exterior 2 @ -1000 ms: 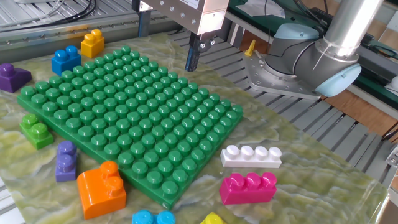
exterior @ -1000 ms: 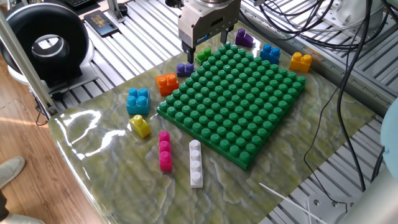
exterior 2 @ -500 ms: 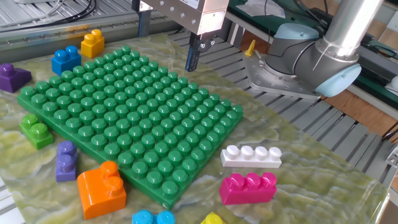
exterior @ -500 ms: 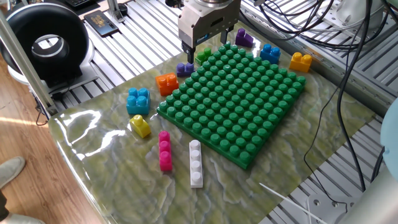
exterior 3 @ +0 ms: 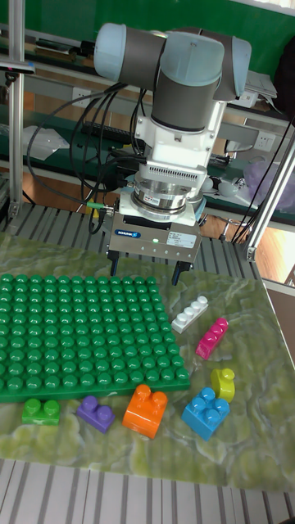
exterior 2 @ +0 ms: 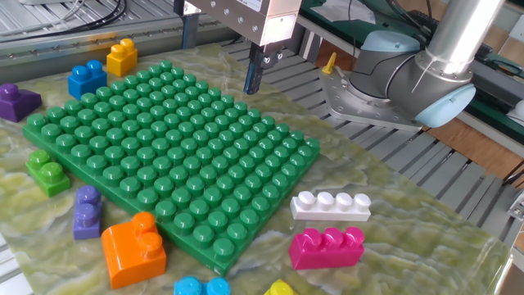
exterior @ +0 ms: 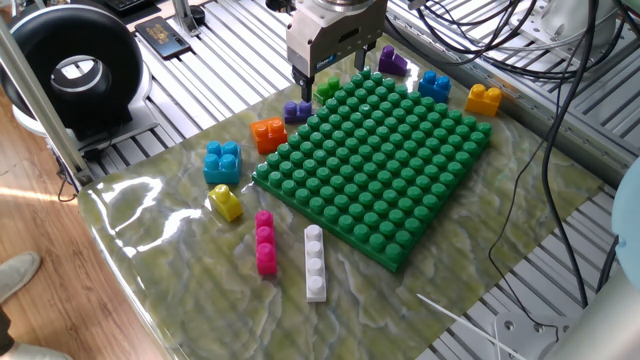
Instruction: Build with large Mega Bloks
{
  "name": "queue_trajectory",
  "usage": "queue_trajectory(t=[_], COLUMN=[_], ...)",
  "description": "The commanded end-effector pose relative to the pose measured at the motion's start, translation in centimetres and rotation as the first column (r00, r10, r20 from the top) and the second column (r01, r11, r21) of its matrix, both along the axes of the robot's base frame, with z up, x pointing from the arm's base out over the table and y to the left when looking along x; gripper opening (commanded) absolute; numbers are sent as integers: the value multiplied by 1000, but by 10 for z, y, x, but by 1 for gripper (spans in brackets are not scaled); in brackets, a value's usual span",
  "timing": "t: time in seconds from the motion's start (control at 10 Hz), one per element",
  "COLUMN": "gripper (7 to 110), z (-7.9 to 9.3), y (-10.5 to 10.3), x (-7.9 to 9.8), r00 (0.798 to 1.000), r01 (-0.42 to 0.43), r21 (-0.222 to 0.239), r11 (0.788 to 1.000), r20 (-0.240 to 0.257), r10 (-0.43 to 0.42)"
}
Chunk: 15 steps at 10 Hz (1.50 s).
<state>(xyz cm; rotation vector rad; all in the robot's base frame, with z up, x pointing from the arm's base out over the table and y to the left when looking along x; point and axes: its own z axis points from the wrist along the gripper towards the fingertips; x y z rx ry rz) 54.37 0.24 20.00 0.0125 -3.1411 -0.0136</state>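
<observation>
We find the gripper (exterior 3: pixel 146 268) hanging clear of the mat (exterior 3: pixel 254 442), its two fingers spread wide with nothing between them, close to the back edge of the baseplate (exterior 3: pixel 82 336) as the tall view shows it. A label (exterior 3: pixel 133 235) of pale lettering runs across its silver body, but it is too small for us to read. All the bricks lie loose on the mat around the baseplate. Along the mat's front edge lie a green brick (exterior 3: pixel 41 411), a purple brick (exterior 3: pixel 97 413), an orange brick (exterior 3: pixel 145 411) and a light blue brick (exterior 3: pixel 205 412). Toward its right edge lie a yellow brick (exterior 3: pixel 223 382), a pink brick (exterior 3: pixel 211 338) and a white brick (exterior 3: pixel 190 314), the white one just beside the baseplate's right edge. In one fixed view a dark purple brick (exterior: pixel 392 62), a blue brick (exterior: pixel 434 85) and an amber brick (exterior: pixel 484 98) line the mat's far right edge. Beyond the mat's far left edge lies a dark card (exterior: pixel 160 36) whose print we cannot make out
</observation>
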Motion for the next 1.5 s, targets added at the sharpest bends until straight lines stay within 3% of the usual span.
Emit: queue_trajectory(t=[0.0,0.1,1.4], gripper=[107,7,7], z=[1,-1,-1], y=[17,18,19], x=[26,26,28], r00=[991,991,991], r01=[88,88,82], r21=[67,67,70], r11=[994,994,994], r20=[95,95,105], r10=[-94,-94,-89])
